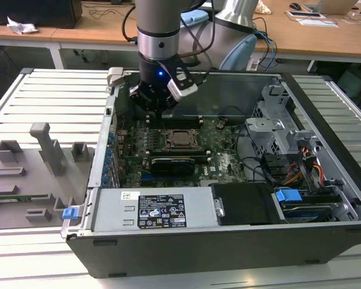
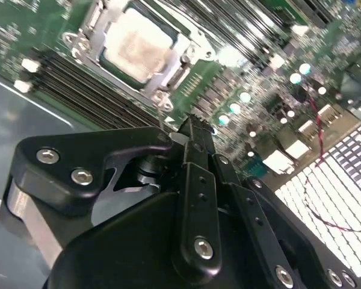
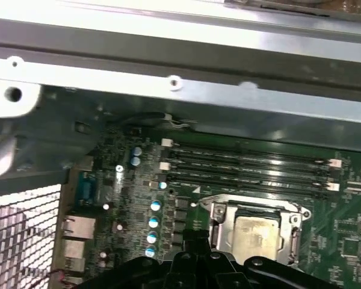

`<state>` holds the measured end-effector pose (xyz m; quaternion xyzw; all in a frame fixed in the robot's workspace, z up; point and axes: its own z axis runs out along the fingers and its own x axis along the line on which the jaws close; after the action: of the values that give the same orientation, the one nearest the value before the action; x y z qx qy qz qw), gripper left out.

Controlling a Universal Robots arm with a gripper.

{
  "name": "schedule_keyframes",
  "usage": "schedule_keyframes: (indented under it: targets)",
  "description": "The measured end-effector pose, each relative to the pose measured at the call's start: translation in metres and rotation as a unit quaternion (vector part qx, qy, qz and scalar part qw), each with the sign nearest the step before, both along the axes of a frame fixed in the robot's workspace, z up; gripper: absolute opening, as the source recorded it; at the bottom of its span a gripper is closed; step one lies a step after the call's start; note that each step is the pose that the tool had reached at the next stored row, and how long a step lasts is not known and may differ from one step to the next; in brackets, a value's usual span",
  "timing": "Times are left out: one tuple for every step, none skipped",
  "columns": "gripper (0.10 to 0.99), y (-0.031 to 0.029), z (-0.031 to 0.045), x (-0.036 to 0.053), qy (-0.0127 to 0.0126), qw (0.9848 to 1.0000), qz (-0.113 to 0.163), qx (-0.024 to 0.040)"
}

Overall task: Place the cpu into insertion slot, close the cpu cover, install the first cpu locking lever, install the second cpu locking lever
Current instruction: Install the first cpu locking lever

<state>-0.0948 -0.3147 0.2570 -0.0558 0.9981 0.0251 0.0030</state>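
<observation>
Nearest you in the exterior view, along the bottom of the frame, the open grey metal computer case (image 1: 228, 241) lies on the pale ribbed desk (image 1: 48, 90). Just beyond it, at mid-frame, sits the cpu (image 1: 182, 138), a small flat square chip with a dull silver-grey top. It rests in the insertion slot (image 1: 182, 130), the small black-framed square socket on the green circuit board (image 1: 225, 159).

The cpu cover (image 3: 219, 232), a thin dark-silver metal frame with a square cut-out, appears to lie down around the chip. Placing looks done, so you seem to be at the cover-and-lever stage. I cannot tell whether either lever is latched.

Farther back, above centre, the black gripper (image 1: 161, 111) hovers by the long narrow black memory slots (image 3: 246, 162), apart from the socket. Its jaws look pressed together on nothing. By my judgement, the next move calls for a fine line-up on a thin lever beside the socket.
</observation>
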Motion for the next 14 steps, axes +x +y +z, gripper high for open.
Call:
schedule_keyframes:
  targets:
    - [0.106, 0.0, 0.0, -0.0022, 0.0, 1.0, 0.0, 0.0]
    - [0.106, 0.0, 0.0, -0.0039, 0.0, 1.0, 0.0, 0.0]
    - [0.106, 0.0003, 0.0, -0.0058, 0.0, 1.0, 0.0, 0.0001]
    - [0.106, 0.001, 0.0, -0.0068, 0.0, 1.0, 0.0, 0.0]
    - [0.106, 0.0019, 0.0, -0.0076, 0.0001, 1.0, 0.0, -0.0001]
    - [0.106, 0.003, 0.0, -0.0082, 0.0, 1.0, 0.0, 0.0]
    - [0.106, 0.0054, 0.0, -0.0093, 0.0, 1.0, 0.0, 0.0]
    - [0.106, 0.0091, 0.0, -0.0098, 0.0, 1.0, 0.0, 0.0]
    - [0.106, 0.011, 0.0, -0.0098, 0.0, 1.0, 0.0, 0.0]
    - [0.106, 0.0129, 0.0, -0.0098, 0.0, 1.0, 0.0, 0.0]
    - [0.106, 0.0159, 0.0, -0.0098, 0.0, 1.0, 0.0, 0.0]
    - [0.106, 0.0185, 0.0, -0.0098, 0.0, 1.0, 0.0, 0.0]
    - [0.106, 0.0194, 0.0, -0.0098, 0.0, 1.0, 0.0, 0.0]
    - [0.106, 0.0197, 0.0, -0.0096, 0.0, 1.0, 0.0, 0.0]
